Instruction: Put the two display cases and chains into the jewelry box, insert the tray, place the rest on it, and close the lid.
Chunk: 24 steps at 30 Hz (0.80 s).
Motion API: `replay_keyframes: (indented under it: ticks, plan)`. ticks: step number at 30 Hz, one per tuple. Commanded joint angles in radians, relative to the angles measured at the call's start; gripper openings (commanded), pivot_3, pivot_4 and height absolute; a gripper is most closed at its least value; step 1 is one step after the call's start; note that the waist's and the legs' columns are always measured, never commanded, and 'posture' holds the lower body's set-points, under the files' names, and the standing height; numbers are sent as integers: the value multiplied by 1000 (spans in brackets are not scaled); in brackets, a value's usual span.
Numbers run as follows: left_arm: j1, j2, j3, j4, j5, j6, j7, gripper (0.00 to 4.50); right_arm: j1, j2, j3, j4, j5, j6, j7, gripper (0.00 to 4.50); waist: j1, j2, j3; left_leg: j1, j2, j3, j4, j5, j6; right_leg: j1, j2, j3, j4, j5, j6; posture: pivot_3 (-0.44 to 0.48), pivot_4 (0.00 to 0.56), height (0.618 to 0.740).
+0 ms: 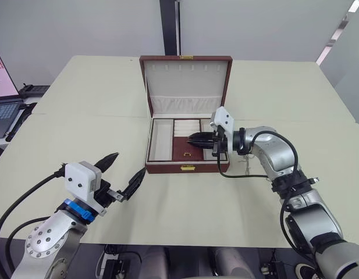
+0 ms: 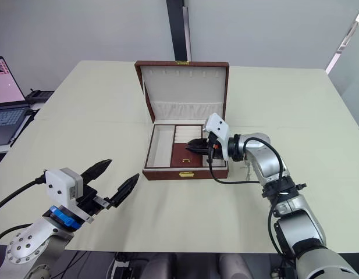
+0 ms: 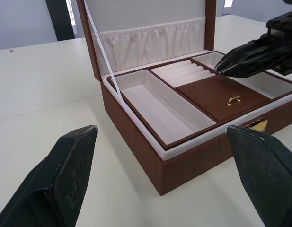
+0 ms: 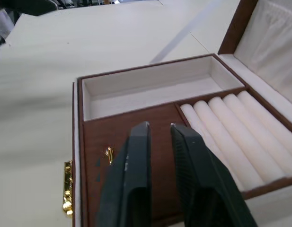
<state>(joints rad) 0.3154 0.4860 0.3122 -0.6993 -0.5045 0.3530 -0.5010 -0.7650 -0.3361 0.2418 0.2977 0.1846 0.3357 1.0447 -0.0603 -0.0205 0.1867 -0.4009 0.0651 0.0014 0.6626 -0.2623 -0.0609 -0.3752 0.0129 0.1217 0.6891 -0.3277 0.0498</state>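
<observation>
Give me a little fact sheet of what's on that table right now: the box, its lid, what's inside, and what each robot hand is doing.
Box: jewelry box of brown wood, on the cream table
Lid: open, standing upright at the back
Inside: tray with a long compartment, ring rolls and a small wooden lid with gold handle
Left gripper: open, in front of the box, apart from it
Right gripper: fingers close together with a narrow gap, holding nothing, over the tray
Nearby: laptop at the table's left edge
</observation>
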Motion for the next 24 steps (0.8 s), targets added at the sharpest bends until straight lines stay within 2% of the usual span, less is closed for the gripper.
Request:
replay_keyframes:
  ticks: [1, 6, 10, 14, 17, 24]
  plan:
    - [-8, 12, 8, -10, -13, 0, -9, 4500, -2, -1, 23, 29, -42, -47, -8, 7, 0, 0, 0, 0, 0, 0, 0, 0, 0, 0, 0, 0, 0, 0, 0, 0, 150, 740]
    - [-22, 14, 8, -3, -11, 6, -18, 4500, 8, -2, 35, 40, -60, -59, 7, 7, 0, 0, 0, 1, 0, 0, 0, 0, 0, 1, 0, 0, 0, 0, 0, 0, 150, 740]
    - [-30, 24, 8, 8, -16, 9, -35, 4500, -4, 11, -52, -13, 45, -14, 22, 7, 0, 0, 0, 1, 0, 0, 0, 0, 0, 1, 0, 0, 1, 0, 0, 0, 150, 740]
    - [-53, 55, 22, 50, -29, 28, -62, 4500, 11, -33, -135, -99, 125, 7, 42, 7, 1, 0, 0, 0, 0, -1, 0, 0, 0, 1, 0, -1, 0, 0, 0, 0, 150, 740]
    - [-91, 110, 61, 110, -65, 61, -105, 4500, 53, -106, -208, -124, 157, 12, 40, 549, 6, 0, 0, 0, 0, -1, 0, 0, 0, 1, 0, -1, 0, 0, 0, 0, 150, 740]
    - [-143, 262, 151, 317, -101, 79, -263, 4500, 210, -337, -365, -133, 203, 98, 51, 2471, 4, -1, 0, 0, 0, 1, 0, 0, 0, 1, 0, -1, -2, 0, 0, 0, 150, 740]
